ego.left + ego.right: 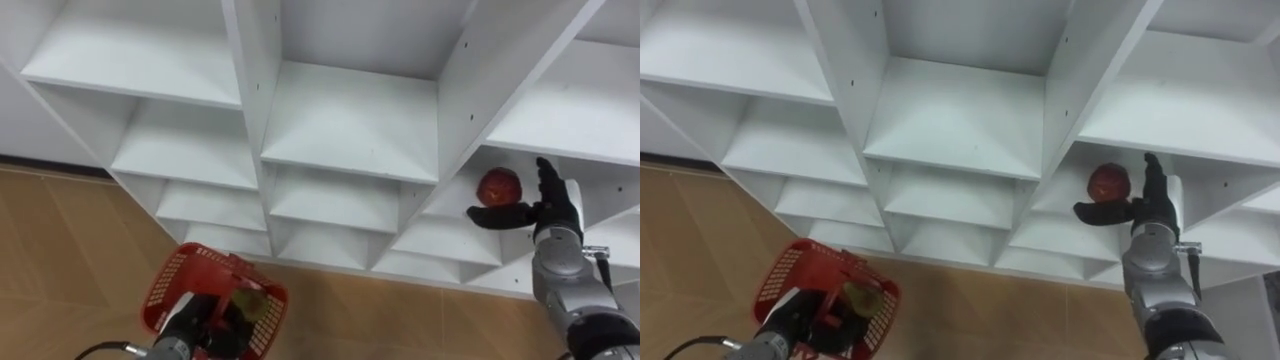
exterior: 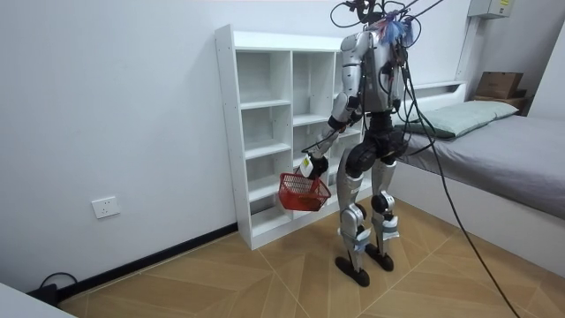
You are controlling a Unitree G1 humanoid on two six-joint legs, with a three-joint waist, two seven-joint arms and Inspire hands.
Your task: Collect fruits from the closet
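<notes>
**Inspector:** Right hand first. State?

**Onlooker:** From where I stand, the right hand [image 1: 550, 205] is raised inside a compartment of the white closet [image 1: 350, 130]. Its fingers are straight and point up, its thumb is stretched out sideways, and it grips nothing.

**Inspector:** And the fruit?

**Onlooker:** A red apple [image 1: 499, 186] sits on the shelf in that same compartment, just above the thumb and just beside the fingers. Whether they touch, I cannot tell.

**Inspector:** The other hand?

**Onlooker:** The left hand [image 2: 315, 166] is held low, fingers closed on the handle of a red basket [image 1: 165, 282] that hangs beneath it, clear of the wooden floor [image 1: 60, 250]. A yellowish-green fruit [image 1: 252, 300] lies inside the basket.

**Inspector:** Position of the robot?

**Onlooker:** Upright on both feet, facing the closet at close range, with the bed [image 2: 512, 150] to its right.
</notes>
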